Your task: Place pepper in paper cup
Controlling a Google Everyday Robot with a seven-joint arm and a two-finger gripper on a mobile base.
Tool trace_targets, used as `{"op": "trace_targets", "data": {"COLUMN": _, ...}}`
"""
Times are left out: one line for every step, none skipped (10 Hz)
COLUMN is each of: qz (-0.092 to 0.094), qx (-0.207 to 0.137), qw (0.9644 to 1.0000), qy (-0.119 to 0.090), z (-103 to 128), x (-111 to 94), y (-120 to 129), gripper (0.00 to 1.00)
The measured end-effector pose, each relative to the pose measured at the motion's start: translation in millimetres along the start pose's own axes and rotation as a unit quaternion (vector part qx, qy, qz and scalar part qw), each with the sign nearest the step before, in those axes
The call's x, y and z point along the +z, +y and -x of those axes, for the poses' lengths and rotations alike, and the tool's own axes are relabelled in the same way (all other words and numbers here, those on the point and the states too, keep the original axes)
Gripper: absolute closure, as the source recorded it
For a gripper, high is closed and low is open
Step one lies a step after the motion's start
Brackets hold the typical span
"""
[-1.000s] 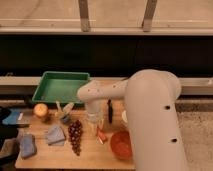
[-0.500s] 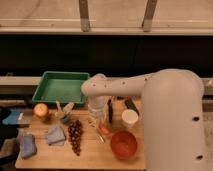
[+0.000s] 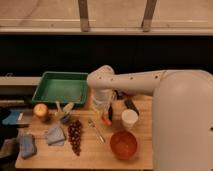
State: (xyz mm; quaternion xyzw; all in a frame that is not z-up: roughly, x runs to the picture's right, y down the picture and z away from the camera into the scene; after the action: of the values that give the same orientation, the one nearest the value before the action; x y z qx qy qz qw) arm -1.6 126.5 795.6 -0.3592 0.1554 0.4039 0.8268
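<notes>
While a bulky white robot arm (image 3: 145,80) is reaching in from the right across a wooden desk (image 3: 50,159), its hand (image 3: 103,114) is hanging down over the middle of the desk, just beside the right front corner of a green tray (image 3: 62,87); the view is not showing whether the hand is open or closed, so that cannot be told. The pepper (image 3: 108,118), a slim red-orange chili, is showing at the lower right edge of the hand, standing nearly upright and overlapping the hand in this view, and it cannot be told whether it is resting on the desk or being held. The paper cup (image 3: 129,119), small and white, is standing upright just to the right of the pepper, apart from it, its mouth facing up. An orange bowl (image 3: 123,144) is sitting nearer the camera, just in front of the cup. A spoon (image 3: 96,130) is lying on the desk in front of the hand, between the bowl and a dark purple grape bunch (image 3: 75,136). Farther left, a blue cloth (image 3: 55,134) is lying flat, and a blue sponge (image 3: 27,145) is sitting near the front left corner. A round orange fruit (image 3: 40,110) is sitting by the tray's front left corner, and a dark oblong object (image 3: 131,106) is lying behind the cup
</notes>
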Motion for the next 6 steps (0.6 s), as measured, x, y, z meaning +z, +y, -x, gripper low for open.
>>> {"op": "trace_targets", "data": {"qz": -0.005, "qx": 0.002, "qw": 0.9999, "qy": -0.012, "z": 6, "x": -15, "y": -13, "gripper": 1.0}}
{"op": "trace_targets", "data": {"qz": -0.008, "qx": 0.003, "qw": 0.9996, "qy": -0.029, "z": 13, "x": -35, "y": -22, "gripper": 1.0}}
{"op": "trace_targets", "data": {"qz": -0.012, "qx": 0.008, "qw": 0.999, "qy": -0.042, "z": 16, "x": -50, "y": -34, "gripper": 1.0}}
{"op": "trace_targets", "data": {"qz": -0.016, "qx": 0.015, "qw": 0.9983, "qy": -0.054, "z": 14, "x": -64, "y": -44, "gripper": 1.0}}
{"op": "trace_targets", "data": {"qz": -0.019, "qx": 0.026, "qw": 0.9966, "qy": -0.076, "z": 6, "x": -78, "y": -55, "gripper": 1.0}}
{"op": "trace_targets", "data": {"qz": -0.022, "qx": 0.036, "qw": 0.9949, "qy": -0.091, "z": -4, "x": -88, "y": -64, "gripper": 1.0}}
